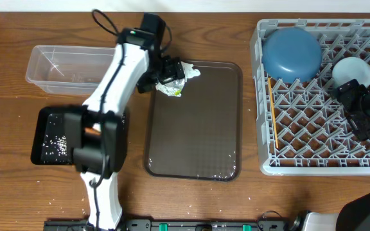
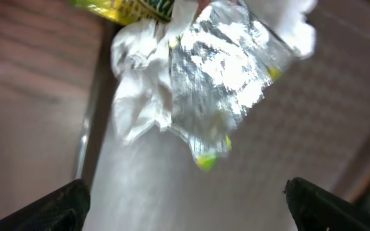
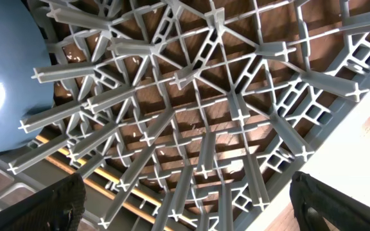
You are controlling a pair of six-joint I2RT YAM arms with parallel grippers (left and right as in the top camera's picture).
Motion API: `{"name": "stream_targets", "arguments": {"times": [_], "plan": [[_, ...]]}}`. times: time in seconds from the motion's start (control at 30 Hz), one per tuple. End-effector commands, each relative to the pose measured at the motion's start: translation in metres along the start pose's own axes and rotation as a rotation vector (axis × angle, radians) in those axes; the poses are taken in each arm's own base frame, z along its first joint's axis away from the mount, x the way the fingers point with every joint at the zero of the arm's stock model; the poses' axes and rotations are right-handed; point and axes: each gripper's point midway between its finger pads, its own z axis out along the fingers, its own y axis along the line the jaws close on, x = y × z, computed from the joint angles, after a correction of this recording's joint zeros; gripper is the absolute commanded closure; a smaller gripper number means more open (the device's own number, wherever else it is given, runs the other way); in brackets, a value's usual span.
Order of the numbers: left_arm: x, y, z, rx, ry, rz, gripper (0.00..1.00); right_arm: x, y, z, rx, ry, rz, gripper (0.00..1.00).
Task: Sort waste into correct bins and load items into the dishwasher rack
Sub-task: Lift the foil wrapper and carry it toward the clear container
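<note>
- So, the left jaws are spread wide right at the crumpled wrapper (image 2: 217, 83), not gripping it. It lies on the far-left corner of the brown tray (image 1: 198, 128).
- Right jaws are wide open too, holding nothing, over the rack (image 3: 204, 154).
- Blue bowl (image 1: 292, 54) sits in the rack's far-left corner.

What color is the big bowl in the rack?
Blue. The overhead view shows the bowl best, sitting in the grey rack.

Wooden table (image 1: 191, 205) under clear tub (image 1: 35, 68), black tray (image 1: 36, 138), brown serving tray (image 1: 194, 128), grey rack (image 1: 307, 128).
</note>
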Motion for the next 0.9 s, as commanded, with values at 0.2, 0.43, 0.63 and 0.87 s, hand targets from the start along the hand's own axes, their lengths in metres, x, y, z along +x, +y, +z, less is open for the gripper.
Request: {"name": "stream_targets", "arguments": {"times": [0.2,0.43,0.63,0.87], "plan": [[-0.009,0.005,0.053,-0.038,0.029,-0.148,0.02,-0.002,-0.004,0.001,0.008,0.002,0.027,0.01],[-0.015,0.004,0.068,-0.028,0.018,-0.144,0.60,-0.002,-0.004,0.001,0.008,0.002,0.027,0.01],[0.000,-0.005,0.049,0.015,0.071,-0.147,0.94,-0.002,-0.004,0.001,0.008,0.002,0.027,0.01],[0.024,-0.012,-0.021,0.040,0.067,-0.129,0.94,-0.002,-0.004,0.001,0.008,0.002,0.027,0.01]]}}
